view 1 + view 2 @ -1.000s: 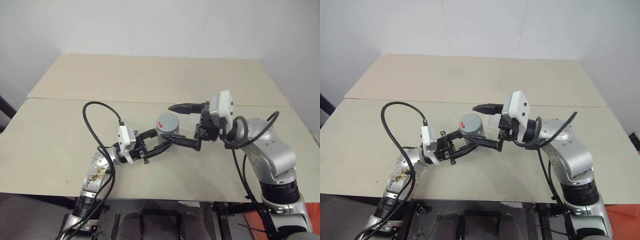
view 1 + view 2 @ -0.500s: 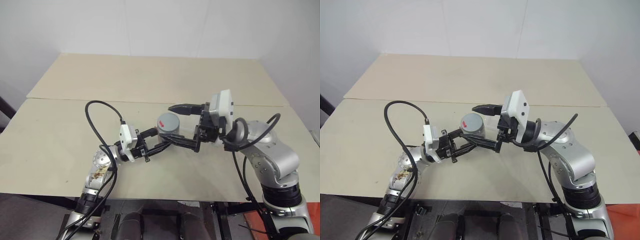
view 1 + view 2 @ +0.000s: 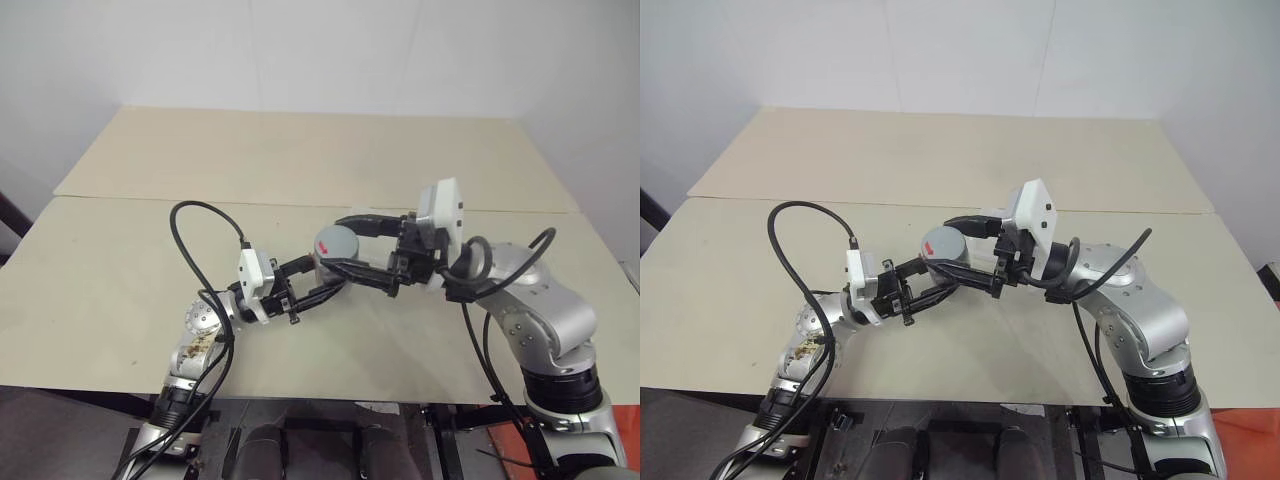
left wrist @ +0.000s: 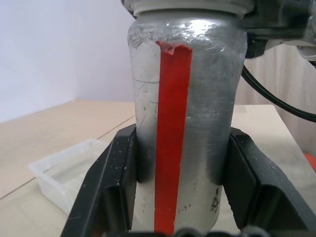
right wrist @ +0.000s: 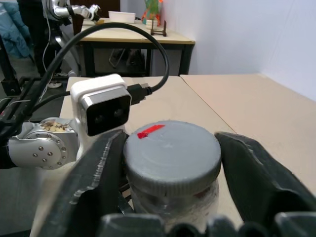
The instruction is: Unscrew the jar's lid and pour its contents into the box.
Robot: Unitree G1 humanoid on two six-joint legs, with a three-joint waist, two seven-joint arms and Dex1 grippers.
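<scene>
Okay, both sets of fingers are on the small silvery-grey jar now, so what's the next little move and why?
Probably twist the grey round lid with the right gripper. Its fingers look closed on the lid's sides, while the left gripper clamps the small silvery-grey jar body, and the lid is still seated on the jar.

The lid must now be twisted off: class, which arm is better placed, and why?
Right. Its end effector is shut on the lid; the left end effector clamps the jar body, holding it steady.

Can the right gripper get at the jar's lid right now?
Probably yes. The right gripper already has a finger on each side of the lid, and nothing sits between. The left gripper holds the jar lower down its body, leaving the top free.
</scene>
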